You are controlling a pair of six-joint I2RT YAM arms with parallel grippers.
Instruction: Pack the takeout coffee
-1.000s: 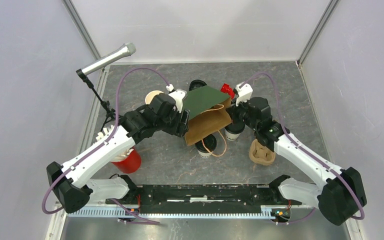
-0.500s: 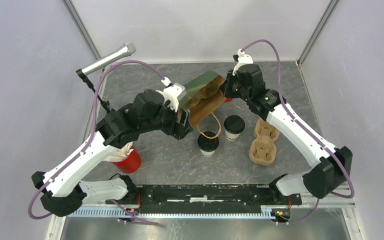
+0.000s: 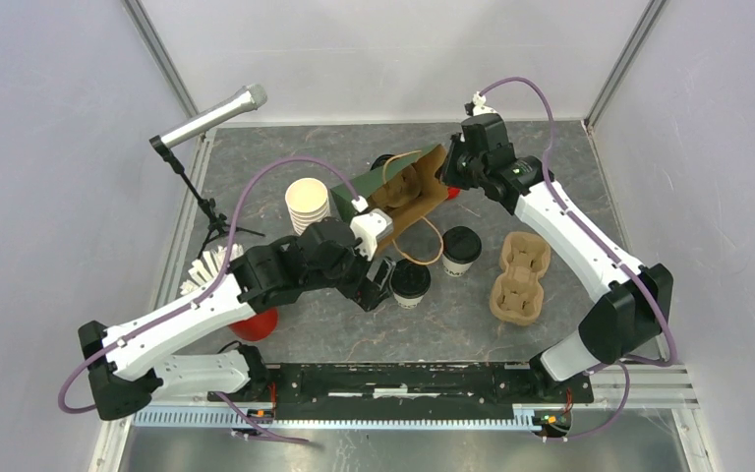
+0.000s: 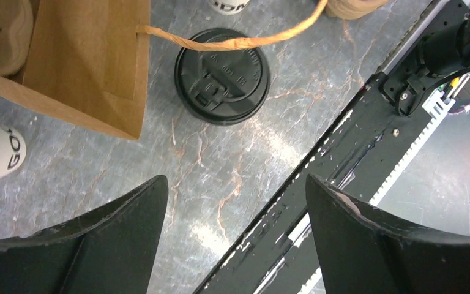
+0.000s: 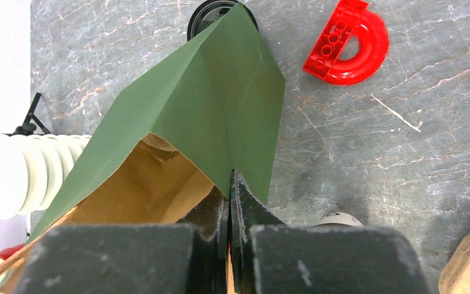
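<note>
Grey marbled tabletop [image 3: 452, 329] between pale walls [image 3: 49, 197], black rail [image 3: 403, 379] along near edge

Left pincer [image 4: 235, 187] gapes wide; right pincer [image 5: 230, 180] is pinched tight.

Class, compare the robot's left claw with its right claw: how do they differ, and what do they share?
The left claw is open; the right claw is shut. The left claw holds nothing, near a lidded cup; the right claw pinches the edge of the paper bag. Both are black and two-fingered.
</note>
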